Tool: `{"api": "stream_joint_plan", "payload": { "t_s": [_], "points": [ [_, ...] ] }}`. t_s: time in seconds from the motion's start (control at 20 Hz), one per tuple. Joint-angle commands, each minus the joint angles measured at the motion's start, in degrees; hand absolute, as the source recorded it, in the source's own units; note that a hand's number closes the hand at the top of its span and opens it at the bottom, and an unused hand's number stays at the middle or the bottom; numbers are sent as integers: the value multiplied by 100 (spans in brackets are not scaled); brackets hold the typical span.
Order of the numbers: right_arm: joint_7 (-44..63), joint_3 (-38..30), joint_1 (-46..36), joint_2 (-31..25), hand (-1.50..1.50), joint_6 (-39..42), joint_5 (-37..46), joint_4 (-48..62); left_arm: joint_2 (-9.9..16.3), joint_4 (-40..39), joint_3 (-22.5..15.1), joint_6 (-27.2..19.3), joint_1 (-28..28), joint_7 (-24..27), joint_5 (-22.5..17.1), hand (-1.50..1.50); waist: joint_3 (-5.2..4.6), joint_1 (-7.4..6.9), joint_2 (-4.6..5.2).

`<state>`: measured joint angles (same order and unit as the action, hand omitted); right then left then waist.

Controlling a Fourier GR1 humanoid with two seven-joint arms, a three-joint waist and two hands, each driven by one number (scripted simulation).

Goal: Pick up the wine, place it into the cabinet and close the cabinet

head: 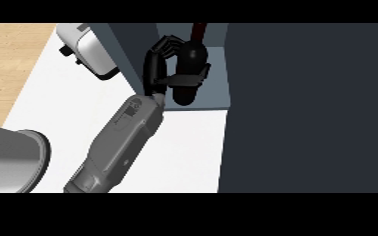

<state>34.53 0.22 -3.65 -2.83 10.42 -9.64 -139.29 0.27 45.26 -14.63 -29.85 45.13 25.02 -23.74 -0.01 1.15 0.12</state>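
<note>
The wine bottle [190,60] is dark with a red neck pointing towards the back, and it sits inside the cabinet's opening over the blue-grey cabinet floor [214,87]. My left hand [153,67] is shut on it: the fingers curl round its far side and the thumb lies across its body. The grey forearm [122,140] runs up from the lower left edge. A large dark cabinet panel [303,105] fills the right of the view. Whether the bottle stands on the cabinet floor or hangs above it, I cannot tell. My right hand does not show.
A white and grey appliance [87,50] stands at the counter's back left, close to the cabinet's dark left wall [125,55]. A grey round vessel [21,161] sits at the lower left edge. The white counter [188,147] lies below the cabinet.
</note>
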Motion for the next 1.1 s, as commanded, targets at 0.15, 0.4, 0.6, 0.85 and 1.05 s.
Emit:
{"api": "stream_joint_plan", "payload": {
  "t_s": [0.15, 0.4, 0.6, 0.85, 1.05],
  "points": [
    [386, 321, 352, 114, -150, -96, -188, -950, -27, -1007, 267, -22, 644, 420, -282, 150, -3, 98, 14],
    [-34, -75, 854, 15, -150, 224, -606, -897, -26, -1146, 210, -268, 633, 903, -52, 150, 4, 101, -2],
    [12, 84, 154, 116, -150, 1, -320, -492, -26, -1961, 549, -266, 1413, 1041, -157, 150, -2, 144, 42],
    [190, -113, 117, -71, -150, 108, -663, -639, 4, -2516, 847, -130, 1701, 1328, -159, 150, -1, 152, 51],
    [52, 56, 29, 66, -150, 39, -319, -290, -27, -2886, 1083, 175, 1678, 1555, -361, 150, -4, 137, 65]
  ]
}}
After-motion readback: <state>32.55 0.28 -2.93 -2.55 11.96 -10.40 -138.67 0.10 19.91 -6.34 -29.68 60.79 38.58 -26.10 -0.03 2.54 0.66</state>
